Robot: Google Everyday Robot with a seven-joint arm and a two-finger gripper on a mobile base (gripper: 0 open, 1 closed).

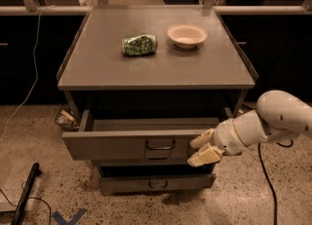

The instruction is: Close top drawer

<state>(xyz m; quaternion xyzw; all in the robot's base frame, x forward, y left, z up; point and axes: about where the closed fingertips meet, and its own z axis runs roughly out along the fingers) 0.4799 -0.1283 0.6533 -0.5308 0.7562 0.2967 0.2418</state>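
Observation:
The top drawer [122, 143] of the grey cabinet is pulled out, its flat front panel facing me with a small metal loop handle [160, 145] in the middle. Its inside looks empty. My gripper [203, 147] is at the right end of the drawer front, its two cream fingers [204, 156] spread apart and touching or nearly touching the panel. It holds nothing. The white arm reaches in from the right.
A crushed green can [139, 44] and a white bowl [186, 34] sit on the cabinet top [156, 68]. A lower drawer [153, 184] sits slightly out below. Cables lie on the floor at left and right. A dark pole [25, 193] lies at lower left.

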